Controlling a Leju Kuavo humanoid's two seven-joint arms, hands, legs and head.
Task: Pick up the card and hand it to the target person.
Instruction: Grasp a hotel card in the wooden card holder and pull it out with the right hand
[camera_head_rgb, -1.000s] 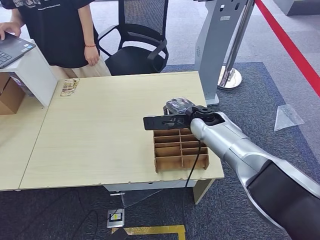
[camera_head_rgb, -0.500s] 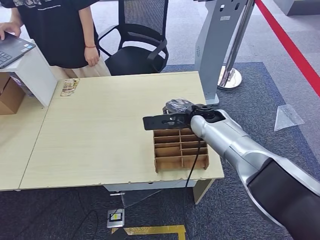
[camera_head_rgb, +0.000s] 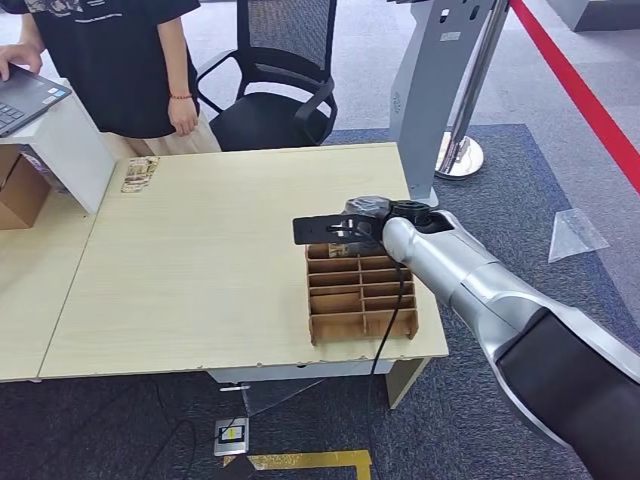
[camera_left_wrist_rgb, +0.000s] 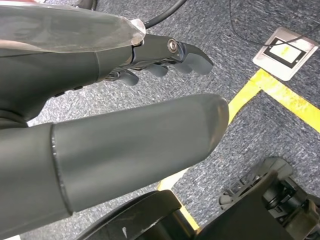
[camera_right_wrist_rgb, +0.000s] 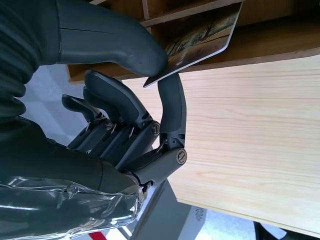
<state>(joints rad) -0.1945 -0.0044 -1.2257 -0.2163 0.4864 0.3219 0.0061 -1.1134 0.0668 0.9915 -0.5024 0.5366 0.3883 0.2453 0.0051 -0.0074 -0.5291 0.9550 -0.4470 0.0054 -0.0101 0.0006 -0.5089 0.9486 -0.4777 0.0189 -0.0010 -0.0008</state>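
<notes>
On the pale wooden table (camera_head_rgb: 211, 250), the dark right hand (camera_right_wrist_rgb: 124, 125) pinches the printed picture card (camera_right_wrist_rgb: 200, 37) over the brown cardboard divider tray (camera_head_rgb: 361, 298). Pickup looks done; handover to the person (camera_head_rgb: 121, 60) remains.

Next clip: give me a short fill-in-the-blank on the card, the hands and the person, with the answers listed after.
1. The card is pinched by the robot's ____ hand.
2. That hand hovers over the brown ____ organizer on the table.
3. The person stands at the table's far side, beside a black ____.
4. The left hand hangs above the ____.

Answers: right; cardboard; chair; floor
</notes>
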